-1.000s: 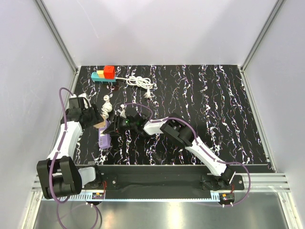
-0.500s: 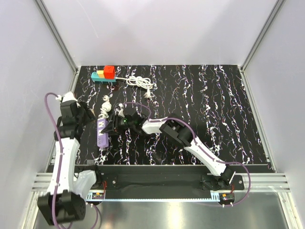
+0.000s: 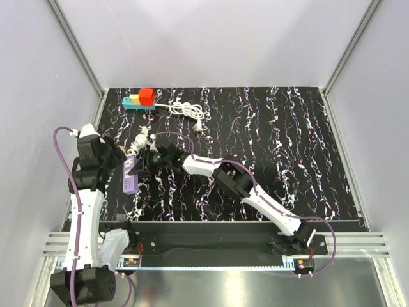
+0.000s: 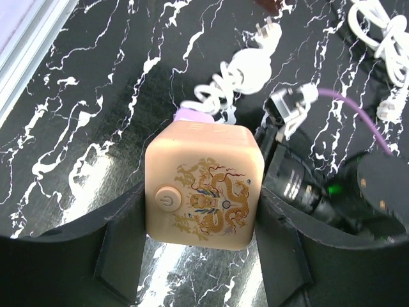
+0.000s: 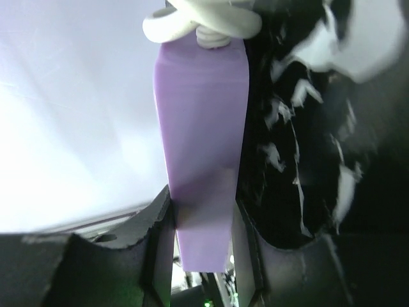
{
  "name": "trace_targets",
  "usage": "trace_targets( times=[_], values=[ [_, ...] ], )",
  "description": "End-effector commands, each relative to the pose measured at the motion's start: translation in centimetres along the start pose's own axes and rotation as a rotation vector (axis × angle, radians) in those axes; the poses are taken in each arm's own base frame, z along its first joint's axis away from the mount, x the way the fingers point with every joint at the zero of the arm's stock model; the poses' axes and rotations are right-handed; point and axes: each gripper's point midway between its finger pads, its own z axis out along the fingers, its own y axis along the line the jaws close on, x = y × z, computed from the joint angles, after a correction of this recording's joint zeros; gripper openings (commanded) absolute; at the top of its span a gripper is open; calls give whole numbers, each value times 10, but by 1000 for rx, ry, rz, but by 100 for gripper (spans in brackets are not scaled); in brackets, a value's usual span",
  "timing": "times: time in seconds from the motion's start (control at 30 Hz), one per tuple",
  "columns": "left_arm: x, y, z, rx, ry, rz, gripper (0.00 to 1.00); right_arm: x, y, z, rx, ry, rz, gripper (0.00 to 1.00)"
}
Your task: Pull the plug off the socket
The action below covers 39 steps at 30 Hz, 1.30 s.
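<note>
The purple socket strip (image 3: pixel 130 178) was at the left of the table (image 3: pixel 287 147), with its coiled white cord (image 4: pixel 236 73) trailing toward the back. Your right gripper (image 5: pixel 204 236) clamped the strip by its long sides. Your left gripper (image 4: pixel 201 252) was closed on the beige cube plug (image 4: pixel 203 185), one finger on each side. The plug had left the strip. A teal strip (image 3: pixel 131 101) carrying a red cube (image 3: pixel 146 96) sat at the back left.

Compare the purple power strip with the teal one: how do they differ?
The purple power strip is gripped by the right gripper; the teal power strip lies untouched. The purple strip is close to the arms; the teal strip sits farthest from them. Both trail coiled white cords.
</note>
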Motion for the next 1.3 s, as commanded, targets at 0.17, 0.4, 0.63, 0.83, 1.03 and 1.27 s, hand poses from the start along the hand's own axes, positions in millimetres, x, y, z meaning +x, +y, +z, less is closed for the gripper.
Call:
trace_targets(
  times=[0.17, 0.4, 0.63, 0.83, 1.03, 1.27],
  values=[
    [-20, -13, -10, 56, -68, 2, 0, 33, -72, 1, 171, 249, 60, 12],
    [-14, -12, -6, 58, -48, 4, 1, 45, -63, -3, 120, 340, 35, 48],
    [-10, -22, -7, 114, -19, 14, 2, 21, -26, -41, 125, 281, -96, 83],
    [-6, -39, -13, 205, 9, 4, 2, -16, 0, -96, 179, 164, -176, 100],
    [15, -66, -8, 318, 131, 52, 0, -38, 15, -176, 233, 54, -220, 100],
    [97, -111, -24, 381, 434, 191, 0, -42, -8, -300, 458, -130, -236, 100]
  ],
)
